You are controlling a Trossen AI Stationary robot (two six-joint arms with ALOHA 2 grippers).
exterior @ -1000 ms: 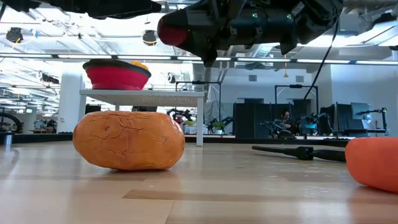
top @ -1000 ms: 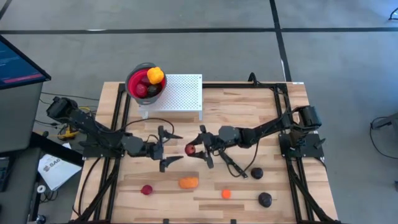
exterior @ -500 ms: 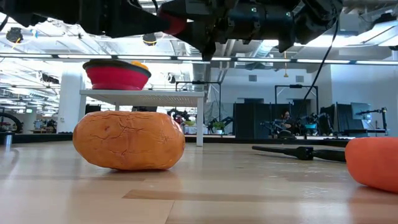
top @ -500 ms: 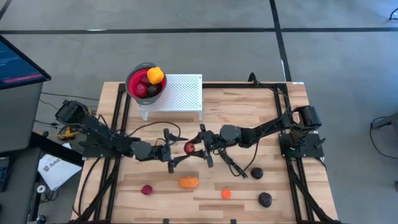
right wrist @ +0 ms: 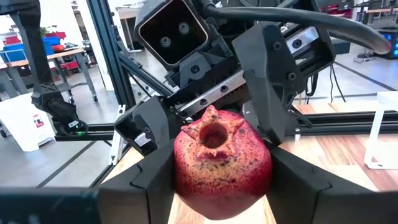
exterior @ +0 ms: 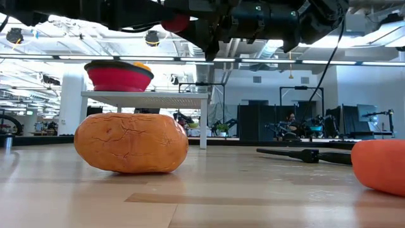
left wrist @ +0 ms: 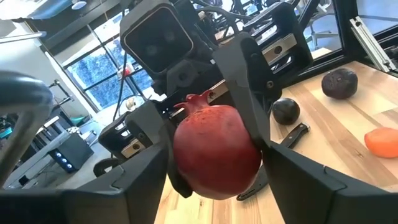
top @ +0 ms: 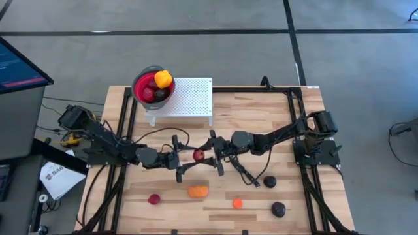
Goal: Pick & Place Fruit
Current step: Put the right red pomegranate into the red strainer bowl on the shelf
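Red, round toy pomegranate (top: 198, 155) hangs above mid-table in our right gripper (top: 208, 155); our left gripper (top: 185, 158) has moved in since, its fingers spread around it.

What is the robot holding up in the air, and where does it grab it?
A red pomegranate, held by its round sides between the right hand; the left hand brackets it too.

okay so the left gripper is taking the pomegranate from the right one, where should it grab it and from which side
The pomegranate hangs above the table in the right gripper, whose fingers cover two opposite flanks. The left gripper is probably best closing on the round belly across the bare flanks, coming level from its own side, opposite the right gripper. The crown is too knobbly to pinch.
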